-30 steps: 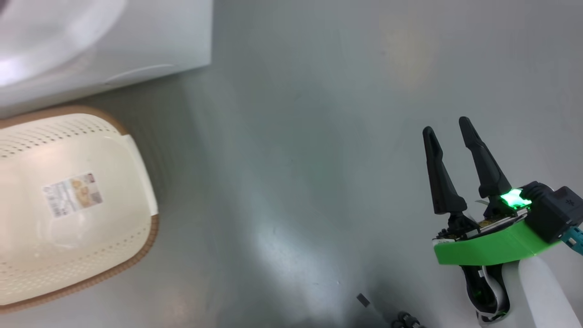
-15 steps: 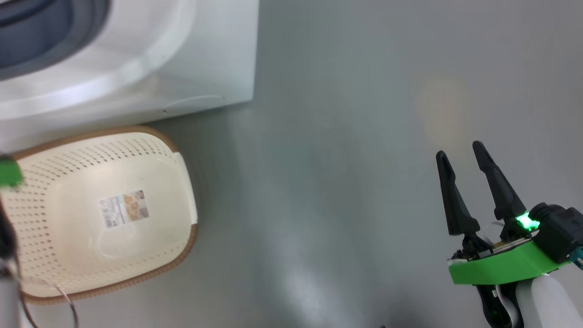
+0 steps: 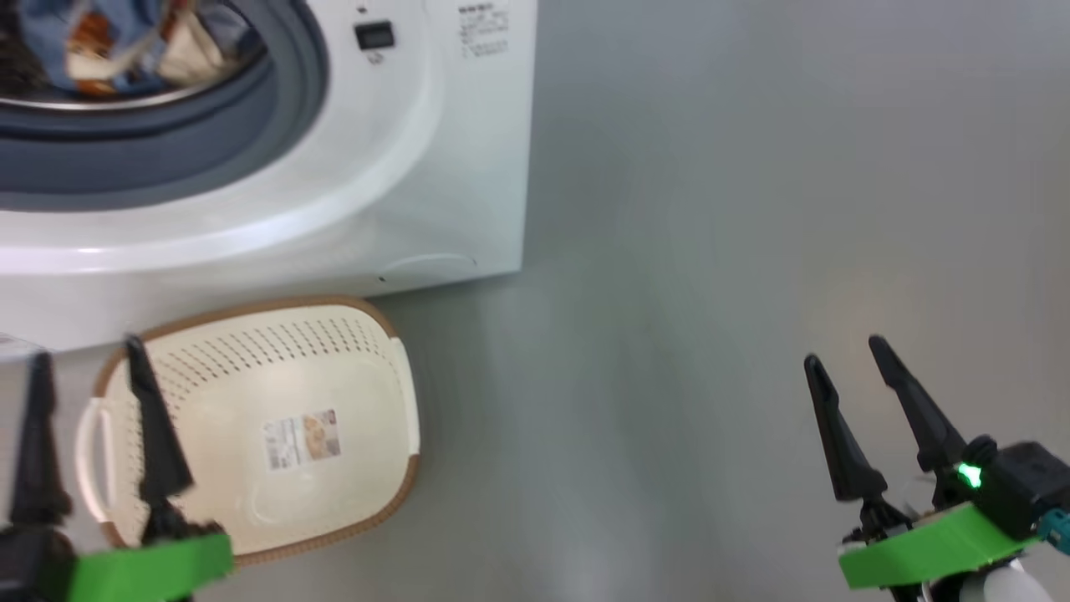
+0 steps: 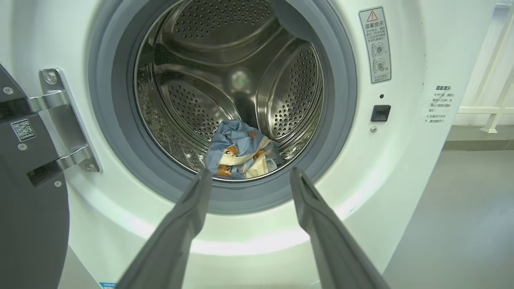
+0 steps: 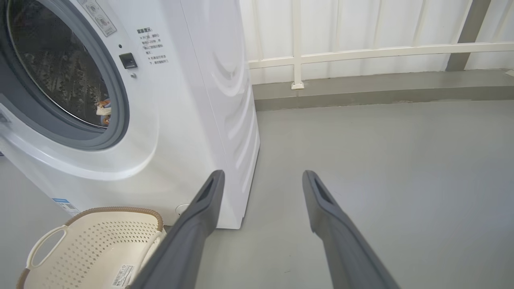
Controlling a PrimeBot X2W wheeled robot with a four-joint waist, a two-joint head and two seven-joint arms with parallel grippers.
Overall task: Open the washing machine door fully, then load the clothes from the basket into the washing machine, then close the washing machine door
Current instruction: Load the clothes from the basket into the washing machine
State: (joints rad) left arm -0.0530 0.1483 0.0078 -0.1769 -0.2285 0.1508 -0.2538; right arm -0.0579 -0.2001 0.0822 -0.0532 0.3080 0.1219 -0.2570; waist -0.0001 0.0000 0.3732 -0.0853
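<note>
One bundle of the clothes (image 4: pixel 241 150), light blue with orange-brown bears and a cream part, lies low in the steel drum (image 4: pixel 192 96) of the washing machine (image 4: pixel 385 168), just behind the front lip of the grey gasket (image 4: pixel 116 132). We see the washing machine door (image 4: pixel 28 224) swung out to the left of the opening in the left wrist view, its dark inner face carried on two metal hinge arms (image 4: pixel 60 100). To the right of the opening sit a warning sticker (image 4: pixel 375 44) and a small dark latch slot (image 4: pixel 380 113).

The basket (image 3: pixel 251 343) stands on the floor (image 3: pixel 710 251) just in front of the machine's lower front. We see a paper label (image 3: pixel 303 439) on its bottom and a white handle at its left end.

Our left tool (image 3: pixel 86 351) shows blurred over the basket's left end in the head view. It is released, with its two fingers spread. In its wrist view the fingers point at the drum opening and hold nothing. Our right tool (image 3: pixel 845 351) hovers over the floor well to the right of machine and basket, likewise released and gripping nothing. Beyond the machine's right side, a pale railing (image 5: pixel 361 52) runs along a wall.
</note>
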